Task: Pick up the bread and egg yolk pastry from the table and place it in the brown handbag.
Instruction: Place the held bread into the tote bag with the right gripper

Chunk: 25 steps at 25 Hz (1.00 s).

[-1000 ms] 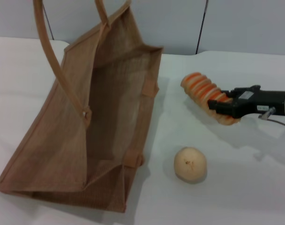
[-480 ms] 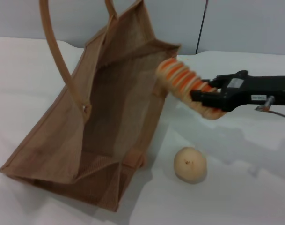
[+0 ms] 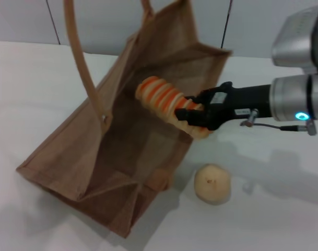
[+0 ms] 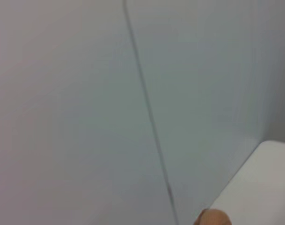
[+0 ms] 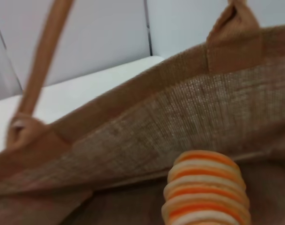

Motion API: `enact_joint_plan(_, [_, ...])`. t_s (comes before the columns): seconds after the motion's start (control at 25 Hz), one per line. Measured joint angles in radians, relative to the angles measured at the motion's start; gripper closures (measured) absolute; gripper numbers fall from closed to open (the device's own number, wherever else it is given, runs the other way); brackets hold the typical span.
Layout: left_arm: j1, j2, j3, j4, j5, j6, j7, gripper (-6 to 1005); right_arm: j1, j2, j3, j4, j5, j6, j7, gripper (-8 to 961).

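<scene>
1. The right gripper point(image 3: 196, 116), black and reaching in from three o'clock in the head view, is pinched on the near end of the bread point(image 3: 169, 104), an elongated ridged loaf with orange and cream stripes.
2. The loaf is held in the air, tilted, its free end pointing toward ten o'clock over the open mouth of the brown handbag point(image 3: 70, 157), a large tan woven jute tote with long lighter webbing handles.
3. In the right wrist view the striped loaf point(image 5: 205, 194) sits just inside the bag's woven rim point(image 5: 147, 89), with the bag's inner wall behind it.
4. The tote leans over on the white table point(image 3: 284, 209), its opening facing up and toward the right arm.
5. The egg yolk pastry point(image 3: 212, 183), a small round pale cream-yellow ball with a brown speck, rests on the table to the right of the bag's near corner, apart from the gripper.
6. The left gripper is out of sight; its wrist view faces a pale wall panel point(image 4: 86, 93).
</scene>
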Motion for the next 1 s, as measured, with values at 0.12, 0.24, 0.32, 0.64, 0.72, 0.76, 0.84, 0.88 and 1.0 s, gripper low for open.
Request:
enact_joint_plan(0.12, [-0.001,-0.001,0.024,0.007,-0.023,0.0,-0.018,878,0.047,-0.001,-0.008,0.075,0.004,-0.04,-0.006,588])
enact_joint_plan(0.24, [-0.001,-0.002,0.052,0.009,-0.032,0.004,-0.04,878,0.089,-0.001,-0.009,0.153,0.033,-0.089,-0.035,597])
enact_joint_plan(0.32, [0.002,-0.002,0.072,0.01,-0.038,0.008,-0.05,878,0.122,-0.001,-0.01,0.22,0.075,-0.14,-0.072,604])
enact_joint_plan(0.64, [0.014,-0.004,0.125,0.042,-0.079,0.011,-0.082,877,0.204,-0.004,-0.002,0.365,0.175,-0.194,-0.172,623])
enact_joint_plan(0.72, [0.015,-0.004,0.14,0.045,-0.089,0.013,-0.087,877,0.229,-0.003,0.0,0.394,0.179,-0.206,-0.188,625])
enact_joint_plan(0.76, [0.014,-0.004,0.151,0.047,-0.093,0.017,-0.09,877,0.24,-0.002,0.0,0.405,0.181,-0.214,-0.197,626])
enact_joint_plan(0.84, [0.014,-0.004,0.172,0.048,-0.095,0.028,-0.097,878,0.25,-0.001,-0.004,0.412,0.192,-0.231,-0.208,629])
enact_joint_plan(0.88, [0.013,-0.004,0.182,0.048,-0.095,0.035,-0.1,878,0.253,-0.001,-0.006,0.414,0.2,-0.24,-0.211,631])
enact_joint_plan(1.0, [0.014,-0.004,0.212,0.048,-0.096,0.051,-0.104,878,0.262,-0.003,-0.007,0.425,0.225,-0.248,-0.216,636])
